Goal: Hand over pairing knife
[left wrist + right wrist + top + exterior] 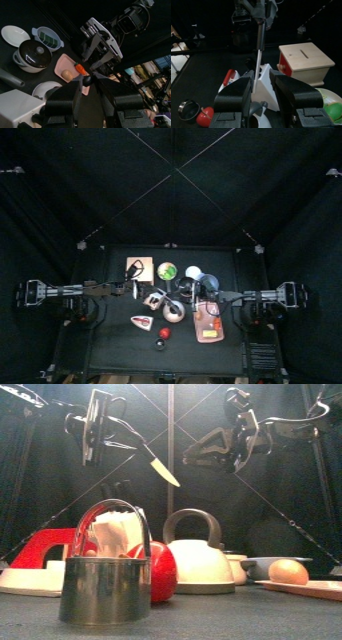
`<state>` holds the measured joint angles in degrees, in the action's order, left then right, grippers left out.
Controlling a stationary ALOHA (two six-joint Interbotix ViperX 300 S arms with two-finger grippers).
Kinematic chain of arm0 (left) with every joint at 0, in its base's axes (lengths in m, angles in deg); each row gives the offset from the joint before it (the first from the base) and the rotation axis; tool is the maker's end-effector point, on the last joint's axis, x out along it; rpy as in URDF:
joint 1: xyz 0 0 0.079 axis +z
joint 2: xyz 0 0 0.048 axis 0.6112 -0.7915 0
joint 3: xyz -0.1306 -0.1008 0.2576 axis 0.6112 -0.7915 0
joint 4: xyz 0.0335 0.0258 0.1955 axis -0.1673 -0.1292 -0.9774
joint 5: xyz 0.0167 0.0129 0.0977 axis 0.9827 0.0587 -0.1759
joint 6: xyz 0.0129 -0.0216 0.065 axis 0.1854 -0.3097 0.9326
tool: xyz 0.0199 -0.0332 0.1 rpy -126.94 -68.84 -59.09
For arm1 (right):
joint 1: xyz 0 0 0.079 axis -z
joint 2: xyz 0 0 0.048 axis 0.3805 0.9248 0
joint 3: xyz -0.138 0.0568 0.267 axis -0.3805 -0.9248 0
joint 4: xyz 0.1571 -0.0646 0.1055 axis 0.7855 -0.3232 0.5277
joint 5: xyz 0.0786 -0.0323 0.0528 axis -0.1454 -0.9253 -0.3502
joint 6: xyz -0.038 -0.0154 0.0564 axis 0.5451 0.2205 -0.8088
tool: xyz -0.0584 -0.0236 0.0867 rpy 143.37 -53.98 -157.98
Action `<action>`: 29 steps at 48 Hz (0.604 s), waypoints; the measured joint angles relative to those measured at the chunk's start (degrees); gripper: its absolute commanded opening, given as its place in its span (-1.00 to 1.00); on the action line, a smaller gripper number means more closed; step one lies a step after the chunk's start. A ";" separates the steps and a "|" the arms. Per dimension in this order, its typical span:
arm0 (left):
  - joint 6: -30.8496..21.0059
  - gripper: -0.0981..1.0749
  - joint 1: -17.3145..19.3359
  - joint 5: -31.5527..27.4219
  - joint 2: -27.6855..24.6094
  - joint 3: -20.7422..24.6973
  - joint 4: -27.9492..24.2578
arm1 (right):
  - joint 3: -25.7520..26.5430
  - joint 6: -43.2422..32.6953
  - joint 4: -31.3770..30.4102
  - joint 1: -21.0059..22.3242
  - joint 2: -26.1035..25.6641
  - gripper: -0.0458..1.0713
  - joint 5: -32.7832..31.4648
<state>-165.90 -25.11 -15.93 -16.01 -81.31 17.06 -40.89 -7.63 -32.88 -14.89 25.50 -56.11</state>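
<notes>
Left gripper (pixel 102 442): high over the table's left half, closed on the dark handle of the knife (pixel 163 472); the handle itself is hard to make out against the jaws and curtain. Knife: aloft, pale blade slanting down toward the table's middle, touching nothing below; in the right wrist view it shows only as a thin edge-on line. Red-and-white object (pixel 32 560): far left on the table, cut off by the frame edge, kind unclear. Metal cup (pixel 106 589): nearest the front edge, with a wire loop and the white knife block behind it. Red ball (pixel 159 572): just behind and beside the cup, mostly hidden by it. Kettle (pixel 201 560): white body, grey arched handle, centre of the table, base partly covered by the ball. Right gripper (pixel 215 450): high at right of centre, jaws spread and holding nothing, apart from the blade tip. Pale orange egg-shaped item (pixel 287 570): resting on a board (pixel 318 588) at far right, board cut off by the frame. Wooden box (pixel 136 265) and green-filled bowl (pixel 167 272): at the table's back, small and indistinct from above.
</notes>
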 measured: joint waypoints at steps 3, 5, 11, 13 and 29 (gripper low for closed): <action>0.00 0.29 0.18 0.00 0.00 0.00 -0.09 | 0.62 0.00 0.53 -0.26 0.70 0.37 -0.97; -0.09 0.29 0.26 0.00 0.00 0.00 0.00 | 0.88 0.00 0.79 -0.26 1.05 0.37 -1.58; -0.09 0.29 0.35 0.00 0.00 0.00 0.00 | 2.11 -0.09 1.58 -0.26 2.29 0.37 -2.99; -0.09 0.29 0.44 0.00 0.00 0.00 0.00 | 2.46 -0.09 1.58 -0.26 2.90 0.37 -3.16; 0.00 0.29 0.62 -0.09 0.00 0.00 0.00 | 6.06 0.00 1.85 0.00 7.65 0.37 -5.27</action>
<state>-165.90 -24.49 -16.01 -16.01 -81.31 17.06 -34.83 -7.63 -31.03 -14.89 33.14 -61.39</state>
